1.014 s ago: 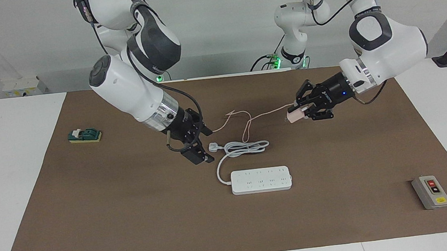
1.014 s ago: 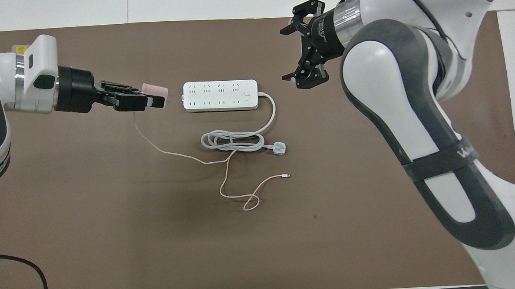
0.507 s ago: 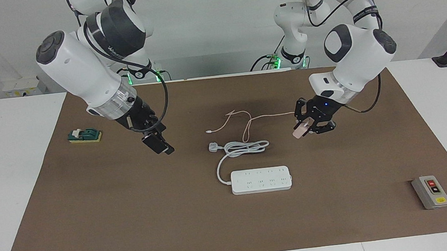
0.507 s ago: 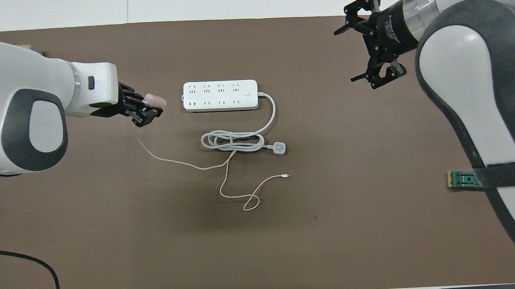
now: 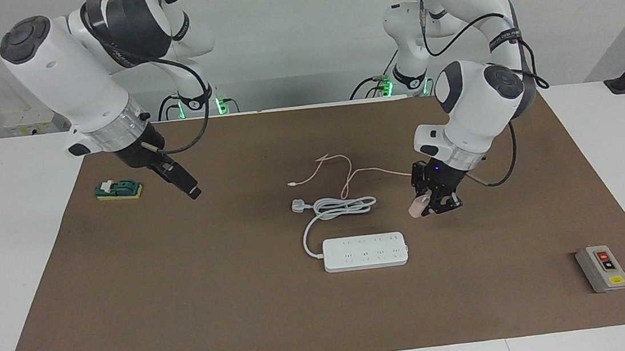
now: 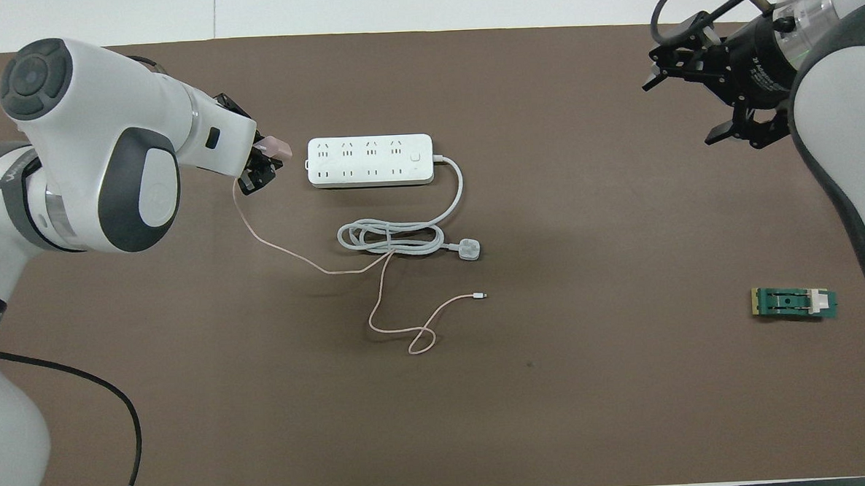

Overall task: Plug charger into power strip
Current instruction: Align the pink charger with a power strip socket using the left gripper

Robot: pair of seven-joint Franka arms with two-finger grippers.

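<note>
The power strip (image 5: 365, 251) (image 6: 370, 160) lies flat on the brown mat, sockets up, its thick white cord (image 5: 344, 205) coiled on the side nearer the robots. My left gripper (image 5: 432, 201) (image 6: 261, 163) points down, shut on the pale-pink charger (image 5: 419, 207) (image 6: 273, 145), and hangs above the mat just off the strip's end toward the left arm. The charger's thin pink cable (image 5: 347, 175) (image 6: 309, 263) trails over the coil. My right gripper (image 5: 184, 185) (image 6: 682, 111) is open and holds nothing, raised well off toward the right arm's end.
The strip's white three-pin plug (image 5: 298, 204) (image 6: 469, 250) lies beside the coil. A green block (image 5: 118, 189) (image 6: 794, 303) sits toward the right arm's end. A grey box with red and black buttons (image 5: 602, 268) sits toward the left arm's end, farther out.
The left gripper has turned from level to pointing down and carried the charger closer to the strip's end. The right arm has drawn back from the strip toward its own end.
</note>
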